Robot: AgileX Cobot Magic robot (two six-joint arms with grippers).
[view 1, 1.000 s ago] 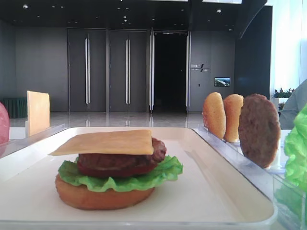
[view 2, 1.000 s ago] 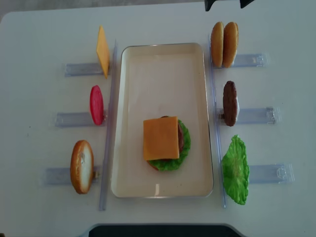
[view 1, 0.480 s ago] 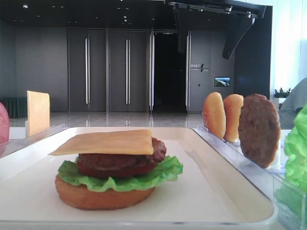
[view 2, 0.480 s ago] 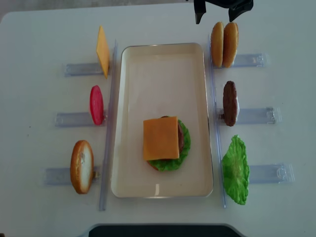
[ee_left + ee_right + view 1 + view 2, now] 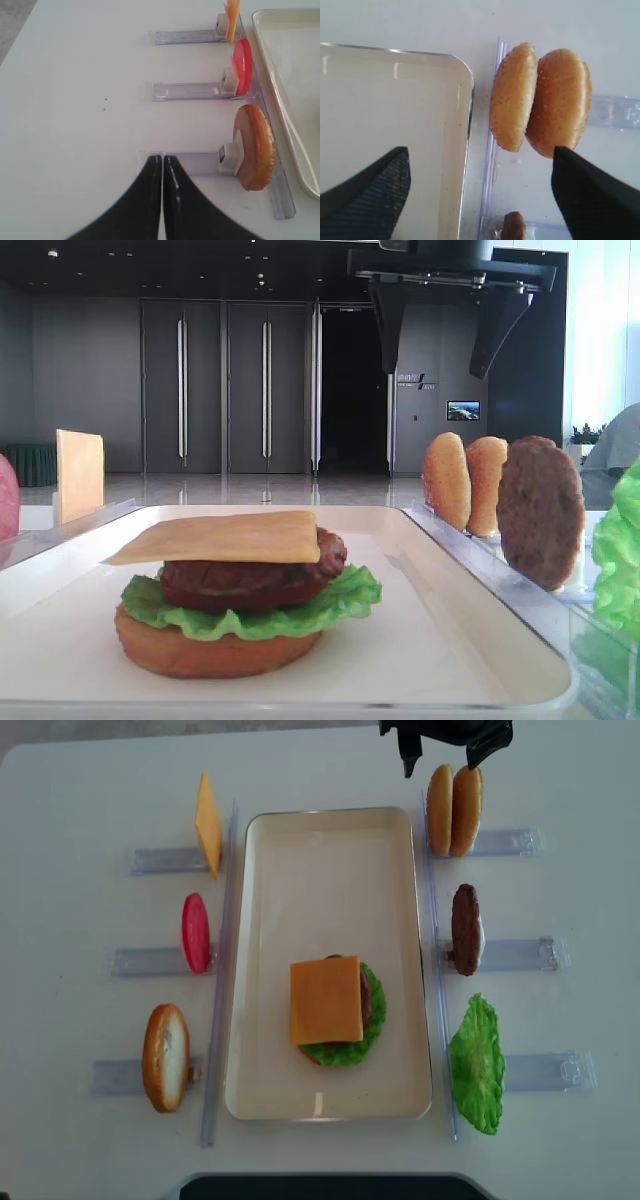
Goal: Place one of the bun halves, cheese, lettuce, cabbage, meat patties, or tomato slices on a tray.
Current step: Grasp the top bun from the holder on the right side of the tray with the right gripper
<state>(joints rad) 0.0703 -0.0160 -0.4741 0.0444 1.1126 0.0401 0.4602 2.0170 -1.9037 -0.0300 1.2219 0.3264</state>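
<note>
the right gripper (image 5: 436,764) is hanging over the far right corner of the table with its jaws spread wide and nothing between them, lined up above the pair of top buns (image 5: 540,102) standing on edge in their clear rack (image 5: 612,112). the left gripper (image 5: 162,165) is sitting pinched together and empty near the lone bun (image 5: 256,146) on the left side.

the burger stack (image 5: 335,1011) is sitting toward the near end of the white tray (image 5: 330,830): bottom bun, lettuce (image 5: 345,600), tomato and patty, cheese slice (image 5: 225,537) on top. so a top bun looks like the piece it's going for.

my take on doing this well: the two buns are touching each other, so i'd be straddling just the one nearer the tray, coming straight down so a finger slips between them instead of shoving both over. closing gently on the flat faces, lifting straight up out of the rack before swinging toward the stack.
</note>
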